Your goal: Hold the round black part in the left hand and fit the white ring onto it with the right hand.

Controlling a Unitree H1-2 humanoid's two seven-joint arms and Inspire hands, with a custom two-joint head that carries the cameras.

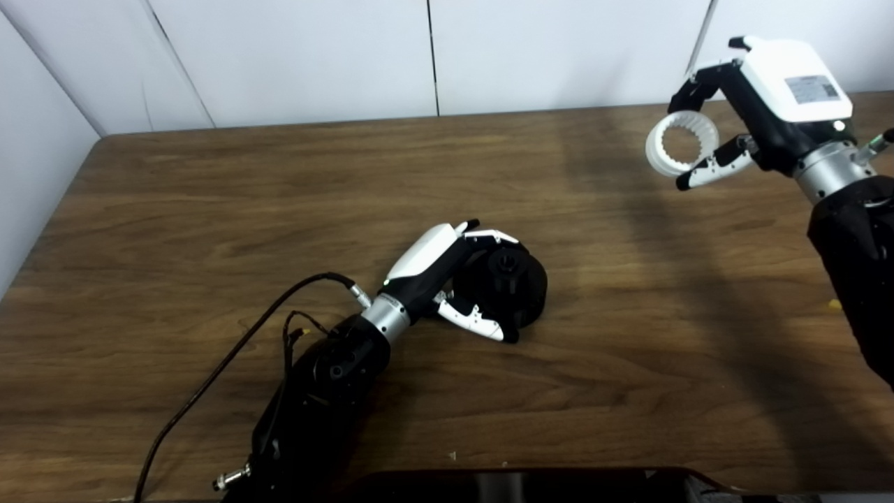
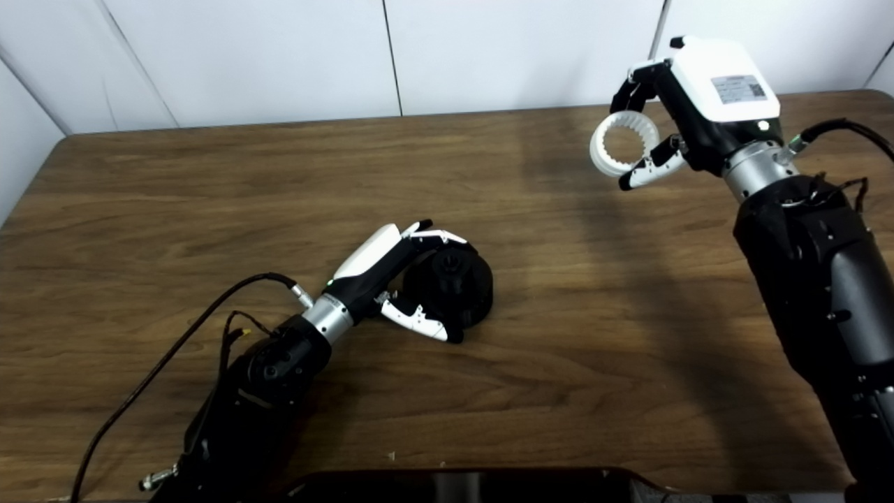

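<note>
Wooden worktop (image 1: 209, 209) carries the round black part (image 1: 513, 286), cupped by the left hand (image 1: 454, 279) to steady it; well apart, the raised right hand (image 1: 726, 133) pinches the white ring (image 1: 681, 143), ready for fitting.

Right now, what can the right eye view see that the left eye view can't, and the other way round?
Only the right eye view shows the black cable looping behind the right wrist, and more of that forearm. The left eye view shows more of the left wall panel beside the table. Both show the left hand wrapped around the round black part resting on the table, and the right hand raised, holding the white ring well apart from the part.
</note>
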